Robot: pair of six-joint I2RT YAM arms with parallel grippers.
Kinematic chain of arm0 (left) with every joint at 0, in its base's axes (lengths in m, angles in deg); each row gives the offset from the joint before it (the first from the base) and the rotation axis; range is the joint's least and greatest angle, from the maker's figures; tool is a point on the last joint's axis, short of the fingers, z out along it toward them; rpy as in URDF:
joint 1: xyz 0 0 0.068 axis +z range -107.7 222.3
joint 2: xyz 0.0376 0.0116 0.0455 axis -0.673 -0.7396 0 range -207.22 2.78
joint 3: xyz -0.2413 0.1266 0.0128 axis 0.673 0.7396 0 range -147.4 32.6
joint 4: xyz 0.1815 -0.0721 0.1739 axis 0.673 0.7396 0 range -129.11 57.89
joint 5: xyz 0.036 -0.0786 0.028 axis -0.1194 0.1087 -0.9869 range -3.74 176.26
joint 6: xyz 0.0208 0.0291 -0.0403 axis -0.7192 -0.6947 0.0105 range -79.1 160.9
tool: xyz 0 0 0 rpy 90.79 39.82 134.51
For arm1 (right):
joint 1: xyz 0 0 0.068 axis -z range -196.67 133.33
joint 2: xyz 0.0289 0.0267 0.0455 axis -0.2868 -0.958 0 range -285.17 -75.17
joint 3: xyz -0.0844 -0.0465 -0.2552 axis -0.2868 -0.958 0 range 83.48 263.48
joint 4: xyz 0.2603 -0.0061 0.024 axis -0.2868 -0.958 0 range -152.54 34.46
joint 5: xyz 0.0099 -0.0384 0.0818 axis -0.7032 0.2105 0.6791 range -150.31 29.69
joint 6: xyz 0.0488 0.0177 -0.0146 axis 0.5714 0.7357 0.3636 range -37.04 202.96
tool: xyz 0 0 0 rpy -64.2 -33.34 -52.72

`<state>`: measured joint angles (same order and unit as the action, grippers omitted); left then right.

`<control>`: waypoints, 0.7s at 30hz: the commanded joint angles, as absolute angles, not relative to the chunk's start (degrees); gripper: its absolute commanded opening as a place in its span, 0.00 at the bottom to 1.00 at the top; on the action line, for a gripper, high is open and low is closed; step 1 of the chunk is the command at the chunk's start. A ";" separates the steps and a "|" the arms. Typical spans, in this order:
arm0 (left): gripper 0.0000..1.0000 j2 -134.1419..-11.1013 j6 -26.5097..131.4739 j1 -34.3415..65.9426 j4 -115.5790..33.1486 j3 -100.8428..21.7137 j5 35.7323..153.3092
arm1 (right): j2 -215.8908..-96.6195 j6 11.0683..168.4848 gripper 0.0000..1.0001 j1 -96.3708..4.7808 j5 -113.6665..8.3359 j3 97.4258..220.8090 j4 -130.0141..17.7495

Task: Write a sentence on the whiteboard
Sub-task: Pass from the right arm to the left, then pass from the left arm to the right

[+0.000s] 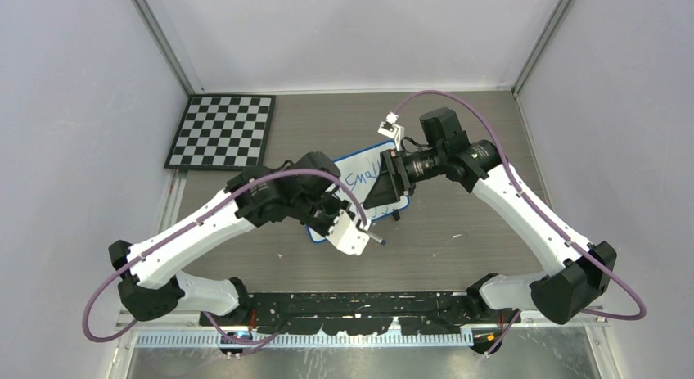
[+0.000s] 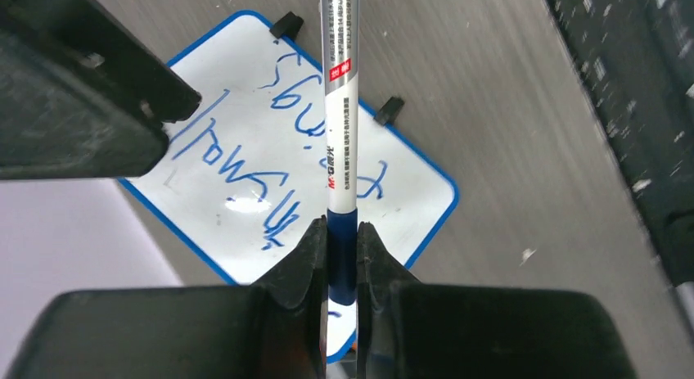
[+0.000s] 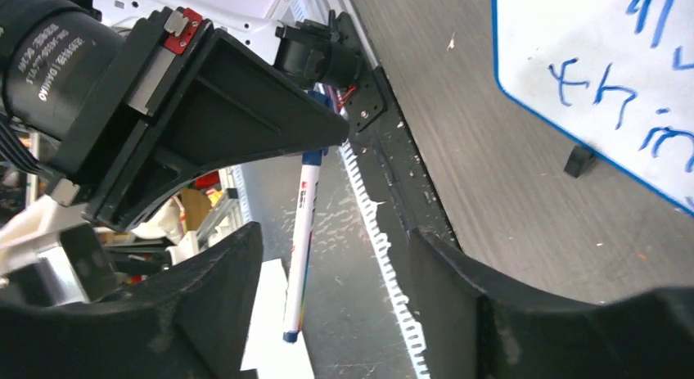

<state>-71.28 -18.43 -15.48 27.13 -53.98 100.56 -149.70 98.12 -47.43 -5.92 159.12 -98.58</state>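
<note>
The whiteboard lies flat mid-table, blue-framed, partly under both grippers. It also shows in the left wrist view and at the right wrist view's top right. The sentence is blue handwriting in two lines; part of it shows in the right wrist view. My left gripper is shut on a white marker with a blue end, held well above the board's near corner. The marker hangs from the left gripper in the right wrist view. My right gripper is open and empty over the board's right part.
A black-and-white checkerboard lies at the back left. A black rail runs along the table's near edge. The board's small black feet stick out from its frame. Walls close in on both sides.
</note>
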 commanded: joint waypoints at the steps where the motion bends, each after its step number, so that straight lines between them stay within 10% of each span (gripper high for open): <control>1: 0.00 -69.90 -32.35 -18.64 27.48 -53.30 89.92 | -148.71 100.22 0.66 -48.90 -1.88 157.84 -97.38; 21: 0.00 -71.49 -35.22 -20.54 22.82 -51.69 87.57 | -155.04 96.12 0.23 -56.39 -4.07 159.14 -101.61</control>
